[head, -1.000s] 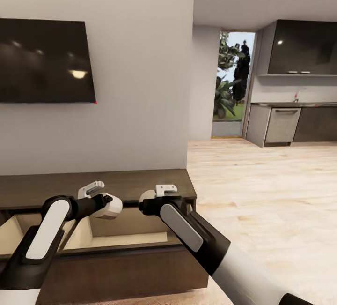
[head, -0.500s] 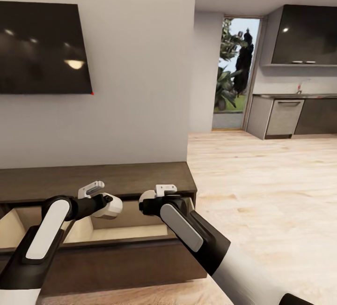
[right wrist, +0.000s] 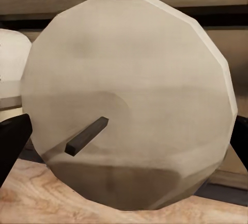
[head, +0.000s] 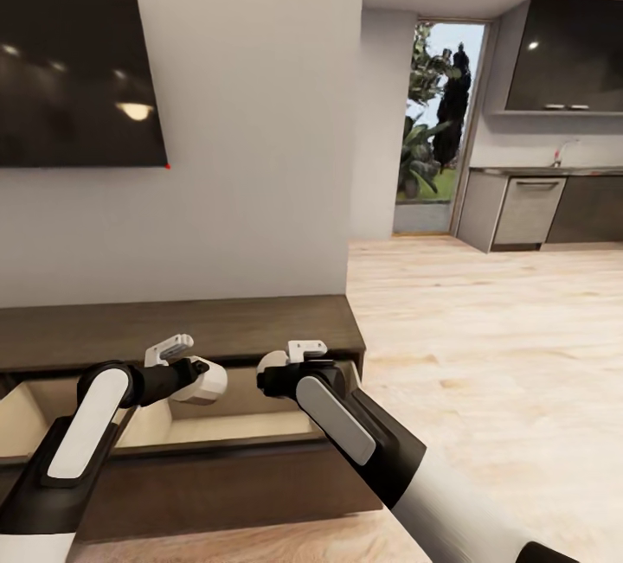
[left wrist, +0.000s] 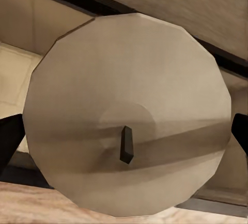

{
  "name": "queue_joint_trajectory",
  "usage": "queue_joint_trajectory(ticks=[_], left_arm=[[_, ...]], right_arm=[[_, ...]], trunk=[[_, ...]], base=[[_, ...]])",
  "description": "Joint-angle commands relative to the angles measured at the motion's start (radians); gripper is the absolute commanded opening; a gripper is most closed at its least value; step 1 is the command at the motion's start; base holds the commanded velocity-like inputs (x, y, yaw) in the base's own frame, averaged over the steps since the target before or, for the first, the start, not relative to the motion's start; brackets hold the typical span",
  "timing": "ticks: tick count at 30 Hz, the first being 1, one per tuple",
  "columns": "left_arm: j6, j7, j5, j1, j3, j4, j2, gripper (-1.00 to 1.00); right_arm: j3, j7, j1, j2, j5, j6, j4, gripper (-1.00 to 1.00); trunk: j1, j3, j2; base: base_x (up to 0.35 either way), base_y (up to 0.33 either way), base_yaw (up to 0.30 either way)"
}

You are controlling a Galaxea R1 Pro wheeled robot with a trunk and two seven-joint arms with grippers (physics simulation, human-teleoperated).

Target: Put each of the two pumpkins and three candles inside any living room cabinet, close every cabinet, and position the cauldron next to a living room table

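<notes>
The dark brown cabinet (head: 216, 325) stands against the wall in front of me, its top drawer (head: 234, 429) pulled open and showing light wood insides. My left gripper (head: 195, 374) hovers over the drawer, shut on a pale beige candle (head: 206, 381). In the left wrist view that candle (left wrist: 129, 95) shows its wick between the dark fingers (left wrist: 8, 141). My right gripper (head: 275, 373) is beside it, shut on a second candle (head: 270, 362). The right wrist view shows this candle (right wrist: 134, 79) between dark fingers (right wrist: 13, 141). Pumpkins, cauldron and coffee table are out of view.
A black TV (head: 78, 79) hangs on the wall above the cabinet. Light wood floor (head: 484, 355) stretches to the right towards a glass door (head: 437, 122) and grey kitchen units (head: 536, 208). The wall's corner ends just past the cabinet's right end.
The whole picture has shifted a little as the camera moved. Both arms keep the same pose above the open drawer, each still holding its candle.
</notes>
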Motion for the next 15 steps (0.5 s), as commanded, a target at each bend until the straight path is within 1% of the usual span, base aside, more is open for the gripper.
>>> queue_joint_trajectory(ticks=[1, 10, 15], left_arm=[[0.001, 0.011, 0.009, -0.001, -0.002, -0.001, 0.001, -1.00], [0.001, 0.011, 0.010, -0.001, -0.001, -0.001, 0.001, -1.00], [0.001, 0.011, 0.010, -0.001, -0.002, -0.001, 0.001, -1.00]], right_arm=[[0.002, -0.009, -0.001, 0.000, -0.007, 0.001, -0.002, -1.00], [0.004, -0.008, -0.001, 0.000, -0.004, 0.001, -0.005, -1.00], [0.002, -0.004, -0.001, 0.000, -0.004, 0.001, -0.006, -1.00]], trunk=[[0.000, -0.001, -0.001], [0.000, -0.002, -0.001], [0.000, -0.002, -0.001]], base=[[0.223, 0.064, 0.000], [0.137, 0.014, 0.000], [0.031, 0.000, 0.000]])
